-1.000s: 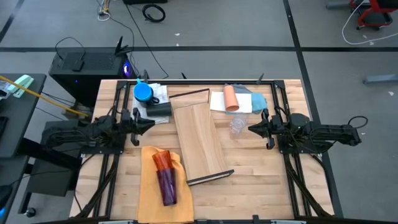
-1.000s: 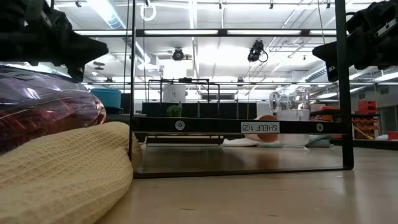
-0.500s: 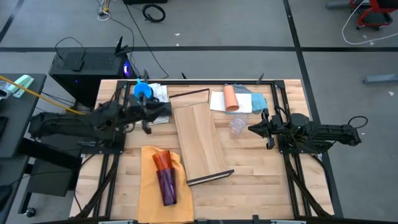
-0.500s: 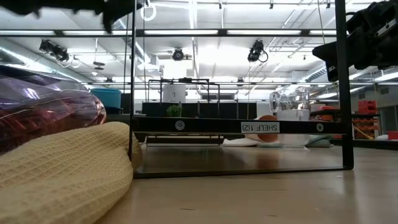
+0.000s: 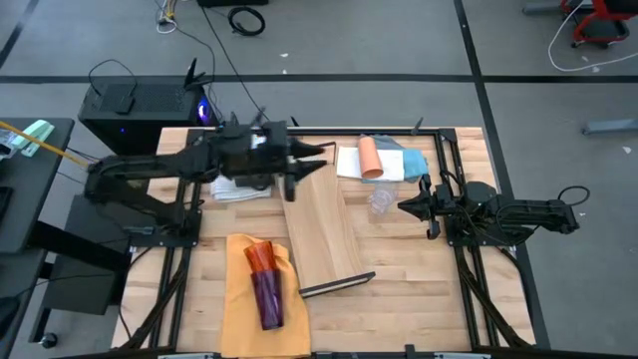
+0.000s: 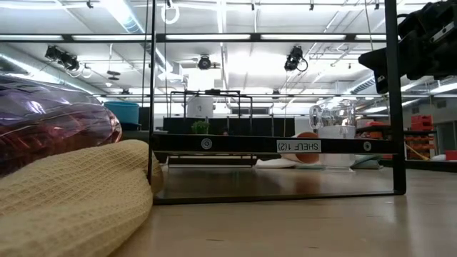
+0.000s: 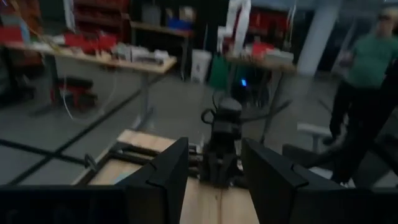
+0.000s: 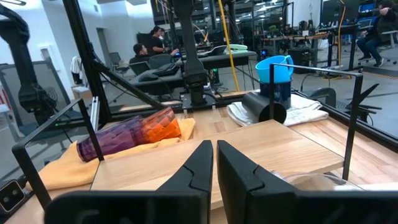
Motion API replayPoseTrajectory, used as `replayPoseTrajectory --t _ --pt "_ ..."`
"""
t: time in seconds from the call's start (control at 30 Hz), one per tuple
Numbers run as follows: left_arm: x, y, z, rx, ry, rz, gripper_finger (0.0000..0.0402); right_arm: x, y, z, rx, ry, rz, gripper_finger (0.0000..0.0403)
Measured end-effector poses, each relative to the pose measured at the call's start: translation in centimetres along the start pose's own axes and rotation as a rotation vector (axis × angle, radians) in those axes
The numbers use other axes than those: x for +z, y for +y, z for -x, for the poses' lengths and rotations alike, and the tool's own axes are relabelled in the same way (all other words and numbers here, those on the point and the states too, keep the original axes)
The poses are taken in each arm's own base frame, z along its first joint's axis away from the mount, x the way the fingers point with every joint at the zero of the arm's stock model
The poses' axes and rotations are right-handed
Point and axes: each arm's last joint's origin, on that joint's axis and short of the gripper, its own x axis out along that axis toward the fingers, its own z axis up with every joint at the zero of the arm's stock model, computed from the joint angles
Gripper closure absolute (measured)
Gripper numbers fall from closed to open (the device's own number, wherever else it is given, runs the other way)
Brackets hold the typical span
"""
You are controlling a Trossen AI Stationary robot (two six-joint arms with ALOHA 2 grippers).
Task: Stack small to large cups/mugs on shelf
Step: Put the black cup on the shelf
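Nothing is stacked yet: the shelf lies bare. The left gripper hangs spread and empty over the shelf's far end. The right gripper waits pressed together beside the clear cup. The tumblers lie near left.

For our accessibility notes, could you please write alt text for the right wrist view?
The right tool, nearly shut and empty, points across the pale wooden shelf. Beyond it, nested purple and orange tumblers lie on a yellow cloth, and a bright blue mug stands above a black cup.
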Motion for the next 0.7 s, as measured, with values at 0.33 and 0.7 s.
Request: replayPoseTrajectory --t 0.33,0.7 --pt "5.3 -1.6 -5.2 -0.102 -0.071 -0.013 0.0251 0.0 0.0 0.0 0.001 -0.002 -0.243 0.0374" --pt "7.0 -1.9 -6.0 -0.092 -0.065 -0.035 0.0251 1.9 0.2 0.2 0.043 -0.168 -0.365 0.0374"
